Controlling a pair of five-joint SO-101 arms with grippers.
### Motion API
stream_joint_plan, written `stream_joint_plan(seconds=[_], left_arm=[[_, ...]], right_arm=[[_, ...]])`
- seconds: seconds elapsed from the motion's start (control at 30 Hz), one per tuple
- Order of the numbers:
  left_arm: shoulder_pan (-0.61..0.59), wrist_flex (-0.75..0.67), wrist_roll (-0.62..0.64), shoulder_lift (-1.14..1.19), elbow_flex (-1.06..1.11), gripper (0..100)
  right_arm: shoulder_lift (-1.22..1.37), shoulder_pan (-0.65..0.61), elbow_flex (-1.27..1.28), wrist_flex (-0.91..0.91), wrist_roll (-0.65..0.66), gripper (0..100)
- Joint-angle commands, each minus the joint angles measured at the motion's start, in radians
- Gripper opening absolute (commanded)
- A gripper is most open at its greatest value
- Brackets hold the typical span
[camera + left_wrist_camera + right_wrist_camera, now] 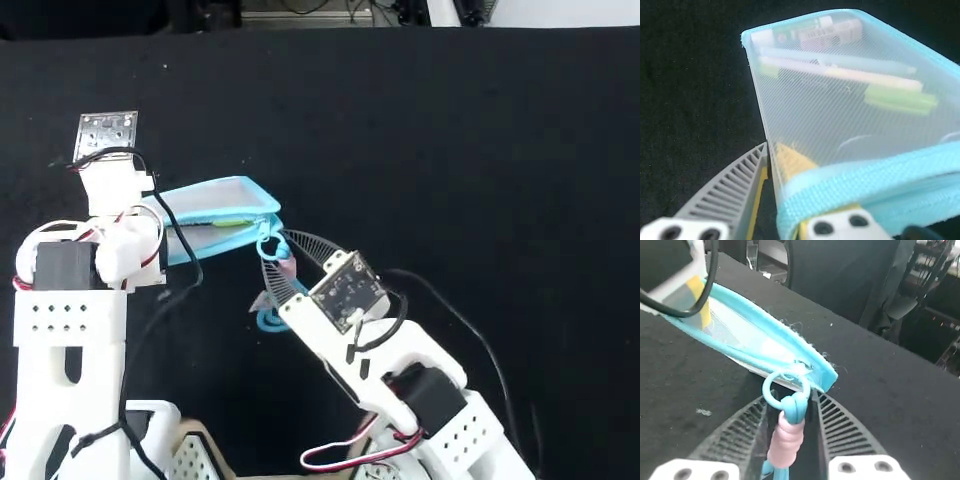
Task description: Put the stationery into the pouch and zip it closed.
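Note:
A light-blue mesh pouch (215, 205) is held up off the black table between both arms. In the left wrist view the pouch (840, 115) shows pens (840, 75), a green marker (900, 97) and a small tube (810, 32) inside. My left gripper (772, 150) is shut on the pouch's corner at its left end (165, 225). My right gripper (790, 400) is at the pouch's right end (275, 255), part open around the zipper pull, a blue cord with a pink bead (787, 437). The pull hangs from the slider ring (765, 390) at that end.
A small metal plate (105, 132) is mounted on the left arm. A loop of blue cord (268, 320) hangs below the right gripper. Black cloth (470, 150) covers the table, with open room to the right and back.

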Motion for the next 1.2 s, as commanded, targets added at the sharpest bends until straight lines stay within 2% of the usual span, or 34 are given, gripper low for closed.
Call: stream_joint_plan(seconds=[0.0,0.2,0.33,1.0,1.07,1.17], left_arm=[[0.004,-0.011,0.002,0.011,0.036,3],[0.002,-0.011,0.002,0.011,0.038,3],[0.002,-0.011,0.002,0.011,0.039,3],[0.002,-0.011,0.002,0.011,0.039,3],[0.002,-0.011,0.002,0.011,0.039,3],[0.002,-0.011,0.002,0.011,0.039,3]], right_arm=[[-0.028,-0.008,-0.068,0.018,-0.015,10.9],[-0.028,-0.008,-0.074,0.021,-0.021,11.1],[-0.028,-0.008,-0.074,0.025,-0.023,15.6],[-0.030,-0.008,-0.067,0.018,-0.014,15.5],[-0.030,-0.006,-0.065,0.018,-0.014,13.4],[-0.030,-0.006,-0.068,0.018,-0.014,3.1]])
